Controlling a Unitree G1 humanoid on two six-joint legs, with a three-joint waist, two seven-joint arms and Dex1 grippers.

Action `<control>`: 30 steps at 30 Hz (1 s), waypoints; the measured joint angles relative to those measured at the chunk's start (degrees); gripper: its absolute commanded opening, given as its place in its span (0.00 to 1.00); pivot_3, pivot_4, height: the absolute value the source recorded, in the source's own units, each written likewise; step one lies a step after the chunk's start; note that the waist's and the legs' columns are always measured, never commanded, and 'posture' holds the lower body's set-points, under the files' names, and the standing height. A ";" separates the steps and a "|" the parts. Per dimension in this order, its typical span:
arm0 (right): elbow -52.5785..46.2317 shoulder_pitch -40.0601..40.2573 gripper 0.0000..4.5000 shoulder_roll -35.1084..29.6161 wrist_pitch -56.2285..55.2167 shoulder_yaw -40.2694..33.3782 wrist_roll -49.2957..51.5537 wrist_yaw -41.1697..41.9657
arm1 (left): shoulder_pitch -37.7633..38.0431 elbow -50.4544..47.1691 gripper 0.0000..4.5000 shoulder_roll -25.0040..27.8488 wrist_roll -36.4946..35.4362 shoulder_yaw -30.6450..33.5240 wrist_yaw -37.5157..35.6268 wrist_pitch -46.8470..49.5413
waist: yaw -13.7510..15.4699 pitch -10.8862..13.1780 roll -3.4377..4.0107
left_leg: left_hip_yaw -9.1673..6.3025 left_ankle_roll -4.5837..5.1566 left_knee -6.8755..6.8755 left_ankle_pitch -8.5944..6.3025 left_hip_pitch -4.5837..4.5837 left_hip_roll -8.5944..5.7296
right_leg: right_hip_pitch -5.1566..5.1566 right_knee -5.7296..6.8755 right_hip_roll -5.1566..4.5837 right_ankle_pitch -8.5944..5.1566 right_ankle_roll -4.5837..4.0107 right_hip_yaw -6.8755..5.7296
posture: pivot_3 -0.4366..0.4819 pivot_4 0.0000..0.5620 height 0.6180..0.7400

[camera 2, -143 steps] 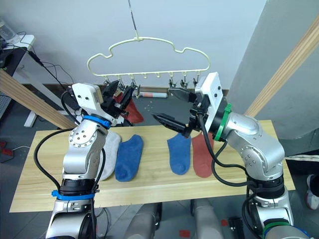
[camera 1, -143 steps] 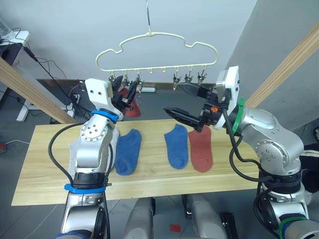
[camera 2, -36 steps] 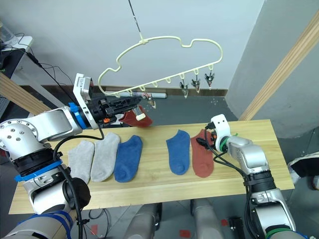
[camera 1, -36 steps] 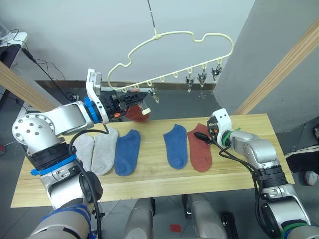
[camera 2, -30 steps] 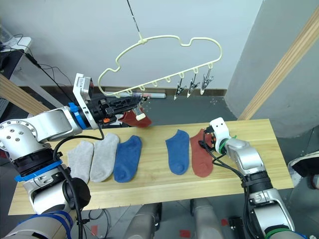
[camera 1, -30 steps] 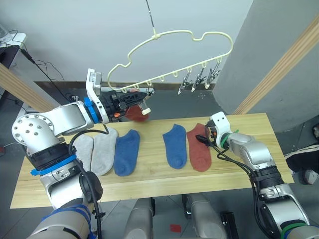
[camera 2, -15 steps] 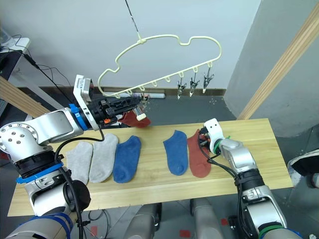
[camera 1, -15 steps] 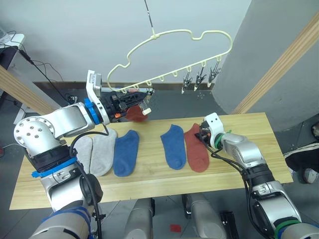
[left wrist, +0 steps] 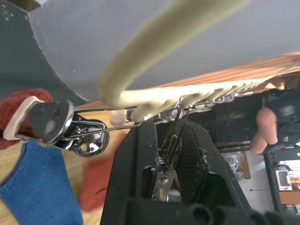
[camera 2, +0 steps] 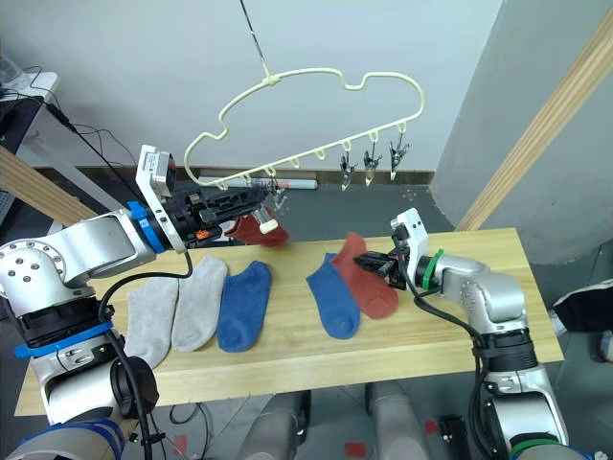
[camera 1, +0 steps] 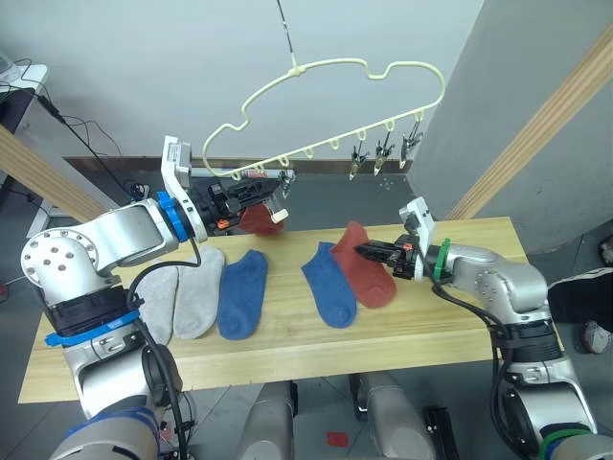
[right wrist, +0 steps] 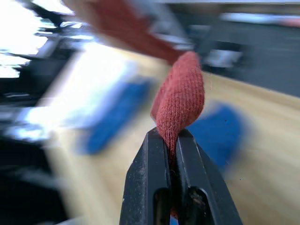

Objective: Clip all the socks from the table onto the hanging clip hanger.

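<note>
1. Grey wall behind; slanted wooden poles [camera 1: 560,105] at the upper right and far left of the head views; cables on the dark floor at upper left.
2. The table [camera 1: 287,340], pale wood planks, runs across the lower middle of the frame.
3. Left part of the table: two light grey socks [camera 1: 182,292] lie flat side by side, touching. Just right of them a blue sock [camera 1: 241,293] lies flat.
4. The clip hanger [camera 1: 326,105], cream wire with a cloud outline, hangs top centre, tilted with its left end lower. Three metal clips [camera 1: 383,153] dangle from the right end of its bar.
5. The left gripper [camera 1: 257,189] is raised at centre left, at the hanger's low left end. In the left wrist view its black fingers [left wrist: 140,168] are clamped on a metal clip [left wrist: 164,164] between them.
6. A rust red sock [camera 1: 257,218] hangs from a clip just beside the left gripper, above the table's back edge.
7. Centre: a second blue sock [camera 1: 328,285] lies flat, angled on the table.
8. Right of centre: the right gripper [camera 1: 369,252] points toward frame left, low over the table. Its fingers [right wrist: 157,187] are pinched tight on the second rust red sock [camera 1: 367,276].
9. That sock's gripped part is lifted; its edge overlaps the second blue sock. Whether the rest touches the table, cannot tell.
</note>
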 measured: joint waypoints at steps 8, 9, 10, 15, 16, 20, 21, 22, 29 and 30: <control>-2.56 -0.86 0.01 2.34 5.53 1.24 6.25 0.57 | 1.45 0.09 0.11 2.61 -5.64 -4.30 2.13 -4.73 | 0.18 0.00 0.00 | -0.01 0.00 -0.01 0.00 -0.02 -0.01 | -0.03 -0.02 -0.02 0.00 0.00 0.00 | 0.48 0.61 1.00; -2.57 -1.03 0.01 3.52 5.54 1.96 6.24 0.11 | 1.52 0.20 0.11 3.01 -6.38 -4.86 2.60 -5.41 | 0.10 0.00 0.00 | -0.01 0.00 -0.01 0.00 -0.02 0.00 | -0.05 0.00 -0.02 0.00 0.00 0.00 | 0.48 0.61 1.00; -2.57 -1.23 0.01 4.99 5.47 3.10 6.23 -0.32 | 1.57 0.23 0.11 3.27 -7.17 -5.59 2.81 -5.90 | 0.09 0.00 0.00 | -0.03 -0.01 -0.02 0.00 -0.02 0.00 | -0.06 0.01 -0.02 0.00 0.00 -0.01 | 0.48 0.62 1.00; -1.06 -2.74 0.01 7.86 3.69 4.62 5.62 -1.19 | 2.60 0.16 0.11 4.79 -9.89 -8.06 3.37 -8.75 | 0.35 0.00 0.00 | -0.02 0.00 0.01 0.00 -0.04 -0.03 | -0.05 -0.03 -0.04 0.00 0.00 0.00 | 0.48 0.62 1.00; -0.77 -3.18 0.01 8.18 3.64 4.62 5.62 -1.45 | 2.70 0.12 0.11 5.30 -10.21 -8.65 3.61 -9.26 | 0.43 0.00 0.00 | -0.03 -0.01 0.00 0.00 -0.05 -0.03 | -0.05 -0.03 -0.04 0.00 0.00 -0.01 | 0.48 0.62 1.00; -0.76 -4.12 0.01 9.05 3.62 4.59 5.88 -1.63 | 3.43 0.04 0.11 6.69 -12.12 -9.99 3.87 -10.89 | 0.45 0.00 0.00 | -0.04 0.00 -0.03 0.00 -0.04 -0.02 | -0.06 -0.03 -0.04 0.00 0.00 -0.02 | 0.48 0.63 1.00; -0.76 -4.12 0.01 9.14 3.64 4.60 5.93 -1.63 | 3.51 -0.02 0.11 6.88 -12.29 -10.20 3.88 -11.30 | 0.46 0.00 0.00 | -0.05 0.00 -0.03 0.00 -0.05 -0.02 | -0.06 -0.04 -0.04 0.00 0.00 -0.01 | 0.48 0.63 1.00; -0.76 -4.12 0.01 9.24 3.65 4.60 6.00 -1.66 | 3.60 -0.03 0.11 7.25 -12.58 -10.59 3.89 -11.70 | 0.48 0.00 0.00 | -0.04 0.00 -0.03 0.00 -0.05 -0.02 | -0.06 -0.04 -0.04 0.00 0.00 -0.01 | 0.48 0.63 1.00; -0.74 -4.31 0.01 9.94 3.73 4.54 6.21 -2.72 | 4.60 -0.43 0.11 8.65 -14.72 -12.55 3.91 -14.04 | 0.49 0.00 0.01 | -0.03 0.02 -0.04 -0.01 -0.04 -0.02 | -0.07 -0.03 -0.04 0.00 0.00 0.00 | 0.48 0.64 1.00; -0.70 -4.54 0.01 10.18 3.71 4.53 6.22 -2.78 | 4.68 -0.43 0.11 8.68 -14.95 -12.71 3.93 -14.23 | 0.49 0.00 0.01 | -0.04 0.03 -0.04 -0.01 -0.04 -0.02 | -0.07 -0.03 -0.04 0.00 0.00 0.00 | 0.48 0.64 1.00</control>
